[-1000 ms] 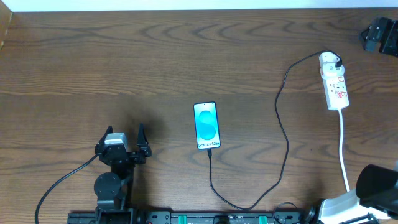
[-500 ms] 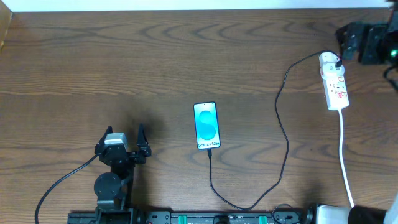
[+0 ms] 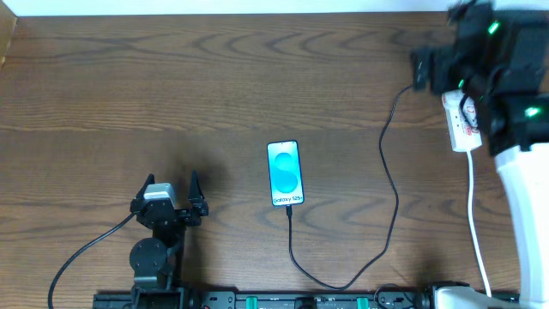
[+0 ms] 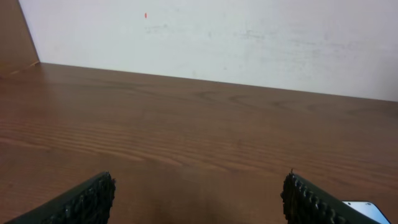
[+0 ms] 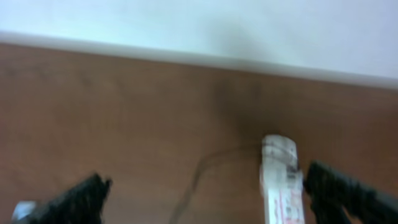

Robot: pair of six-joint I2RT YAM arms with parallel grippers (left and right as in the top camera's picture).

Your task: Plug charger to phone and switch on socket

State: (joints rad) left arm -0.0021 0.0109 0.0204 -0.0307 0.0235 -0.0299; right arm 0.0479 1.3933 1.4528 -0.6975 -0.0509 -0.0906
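Observation:
The phone (image 3: 285, 174) lies face up at the table's middle, its light-blue screen showing. The charger cable (image 3: 395, 193) runs from the phone's near edge, loops by the front edge and rises to the socket (image 3: 466, 133), a white strip at the far right. My right arm covers the socket's far end and the plug. My right gripper (image 3: 446, 69) is open above that end; in the blurred right wrist view the socket (image 5: 280, 183) sits between the fingers (image 5: 211, 196), nearer the right one, with the cable (image 5: 193, 180) to its left. My left gripper (image 3: 171, 187) rests open and empty left of the phone.
The socket's white cord (image 3: 473, 206) runs down toward the front right corner. A white wall (image 4: 249, 37) borders the table's far edge. The phone's corner (image 4: 367, 211) shows at the lower right of the left wrist view, beside the open fingers (image 4: 199, 202).
My right arm has swung in from the far right edge to above the socket's far end, now covering the plug. The left arm, phone and cable have not moved.

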